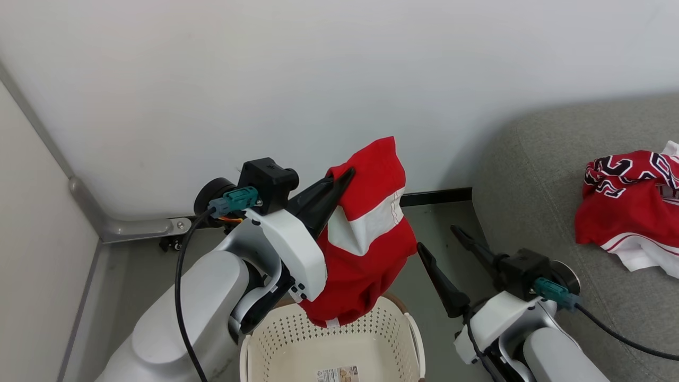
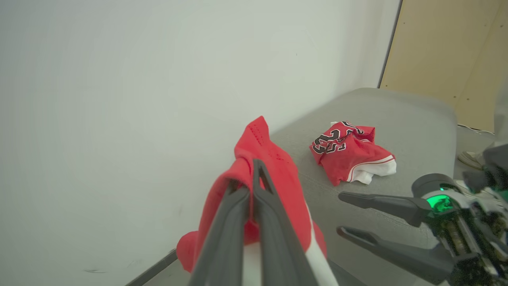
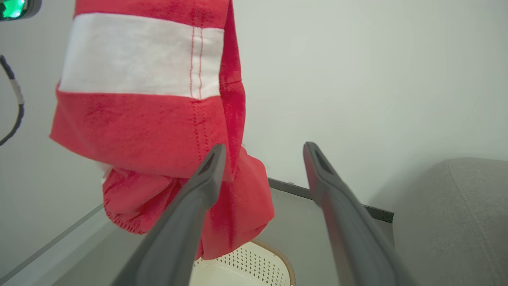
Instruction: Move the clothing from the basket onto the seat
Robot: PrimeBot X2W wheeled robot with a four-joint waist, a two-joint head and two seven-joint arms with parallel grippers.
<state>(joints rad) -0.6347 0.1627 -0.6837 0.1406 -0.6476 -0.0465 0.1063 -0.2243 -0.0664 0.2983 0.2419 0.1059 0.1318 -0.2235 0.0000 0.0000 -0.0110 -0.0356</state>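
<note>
My left gripper (image 1: 347, 175) is shut on a red garment with a white stripe (image 1: 366, 233), which hangs above the cream basket (image 1: 408, 329); its lowest fold dips to the basket's rim. The left wrist view shows the shut fingers (image 2: 258, 190) pinching that red cloth (image 2: 262, 147). A second red garment with black numerals (image 1: 631, 204) lies crumpled on the grey seat (image 1: 530, 175). My right gripper (image 1: 440, 239) is open and holds nothing, between the hanging garment and the seat. In the right wrist view the hanging garment (image 3: 147, 115) is just left of the open fingers (image 3: 210, 174).
A white wall stands close behind the basket, with a dark baseboard (image 1: 435, 197) and a grey corner trim (image 1: 132, 228) at the floor. The seat's rounded edge is right of my right gripper. A tan panel (image 2: 448, 55) rises behind the seat.
</note>
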